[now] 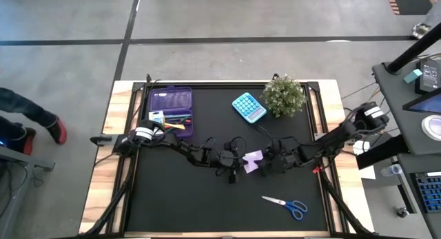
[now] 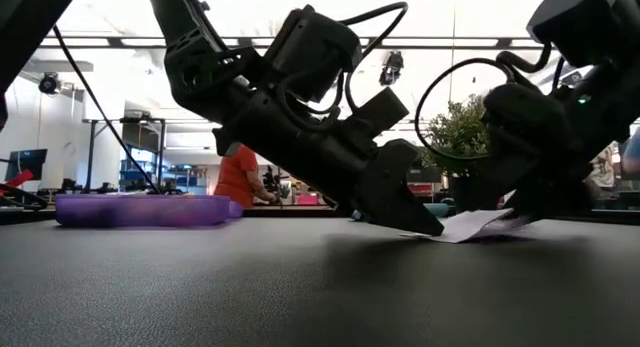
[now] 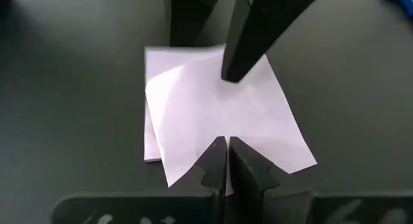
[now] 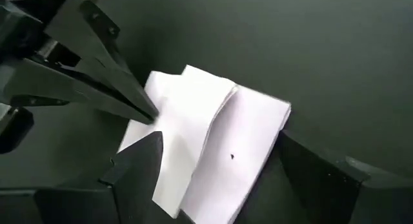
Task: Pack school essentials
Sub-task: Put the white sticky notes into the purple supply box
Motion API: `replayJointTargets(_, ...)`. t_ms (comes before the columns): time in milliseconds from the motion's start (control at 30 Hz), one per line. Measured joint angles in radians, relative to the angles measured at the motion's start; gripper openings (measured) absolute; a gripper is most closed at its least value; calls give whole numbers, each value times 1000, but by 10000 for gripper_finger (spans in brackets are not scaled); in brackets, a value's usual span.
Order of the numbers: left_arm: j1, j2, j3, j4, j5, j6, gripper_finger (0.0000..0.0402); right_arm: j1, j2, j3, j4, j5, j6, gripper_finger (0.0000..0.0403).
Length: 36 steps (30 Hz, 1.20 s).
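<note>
I have both tools meeting over the pale paper square (image 1: 252, 160), which lies on the tabletop (image 1: 172, 204) near its middle, slightly toward the right edge. My left tool (image 3: 226, 145) has its fingers pressed together with the tips on the paper's near edge. My right tool (image 4: 216, 175) is spread wide, its two fingers straddling the paper, which looks bent up along a crease. The blue-handled scissors (image 1: 286, 205) lie flat near the front right corner. The purple case (image 1: 169, 105) with pens (image 1: 176, 119) sits at the back left corner, a potted plant (image 1: 284, 95) near the back edge.
</note>
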Motion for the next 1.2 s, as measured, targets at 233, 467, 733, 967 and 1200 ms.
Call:
replayJointTargets(233,1,0,0,-4,-2,-3,1,-2,37,1,155,-64,-73,288)
replayJointTargets(467,1,0,0,-5,-3,-3,1,-5,22,3,154,-52,-68,256)
replayJointTargets(733,1,0,-1,-4,-3,-3,1,-11,22,3,126,-41,-37,204)
replayJointTargets(967,-1,1,-1,-2,-7,-3,1,-11,22,3,130,-20,-37,110)
replayJointTargets(1200,-3,-22,-3,-23,-5,-2,1,-11,20,4,138,-18,-40,16)
